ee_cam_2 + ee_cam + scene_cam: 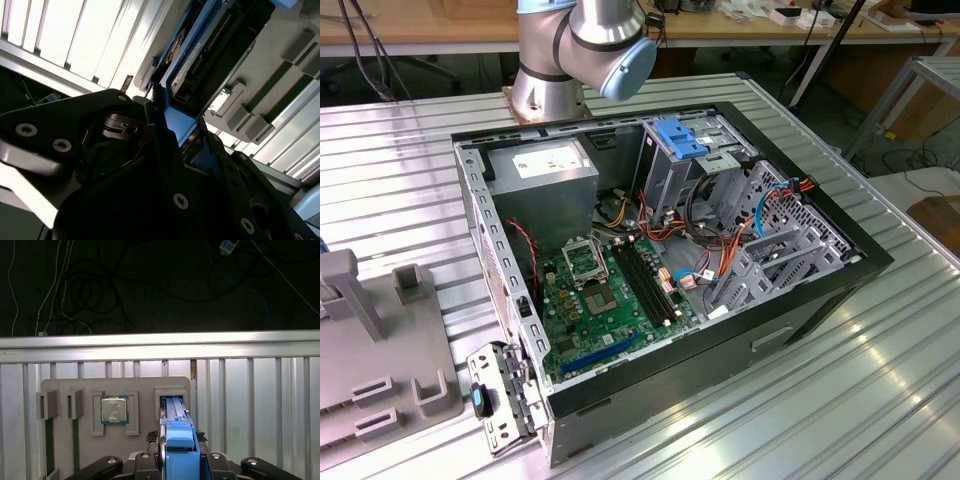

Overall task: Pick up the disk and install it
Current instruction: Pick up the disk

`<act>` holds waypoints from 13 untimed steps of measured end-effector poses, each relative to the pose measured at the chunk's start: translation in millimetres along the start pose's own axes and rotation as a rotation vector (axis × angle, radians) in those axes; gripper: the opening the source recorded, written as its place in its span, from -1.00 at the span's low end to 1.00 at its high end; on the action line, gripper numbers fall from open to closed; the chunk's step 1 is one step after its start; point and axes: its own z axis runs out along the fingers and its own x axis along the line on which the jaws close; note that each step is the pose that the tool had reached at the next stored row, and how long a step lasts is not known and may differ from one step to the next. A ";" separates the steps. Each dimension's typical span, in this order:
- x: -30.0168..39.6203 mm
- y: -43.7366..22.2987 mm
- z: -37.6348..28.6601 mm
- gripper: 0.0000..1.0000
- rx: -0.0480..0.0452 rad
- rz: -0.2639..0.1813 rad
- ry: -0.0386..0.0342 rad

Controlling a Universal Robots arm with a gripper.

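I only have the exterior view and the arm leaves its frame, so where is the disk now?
Observer: In the first wrist view the disk stands on edge in a slot of the grey fixture.
Operator: Is it held?
Observer: In the second wrist view the gripper has its fingers apparently closed on the disk's blue rail.
Operator: Anything beside it?
Observer: A processor chip lies in the next pocket of that fixture.

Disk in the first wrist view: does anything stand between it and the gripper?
Nothing visible does. The gripper is right at the blue carrier end of the disk, which stands on edge in a slot of the grey holder.
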 end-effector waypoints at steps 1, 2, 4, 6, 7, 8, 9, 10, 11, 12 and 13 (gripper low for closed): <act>0.0 0.0 0.0 -0.25 0.0001 0.000 0.0000; 0.0 0.0 0.0 -0.25 0.0000 0.000 0.0000; 0.0 0.0 0.0 -0.25 0.0001 0.000 -0.0001; 0.0 0.0 0.0 -0.25 0.0001 0.001 0.0000; 0.0 0.0 0.0 -0.25 0.0001 0.000 0.0000; 0.0 0.0 0.0 -0.25 0.0001 0.000 0.0000; 0.0 0.0 0.0 -0.25 0.0001 -0.001 0.0000; 0.0 0.0 0.0 -0.25 0.0001 -0.002 0.0000; 0.0 0.0 0.0 -0.25 0.0001 -0.002 0.0000; 0.0 0.1 0.1 -0.25 0.0001 -0.005 -0.0001; 0.0 0.1 0.1 -0.25 0.0002 -0.006 -0.0002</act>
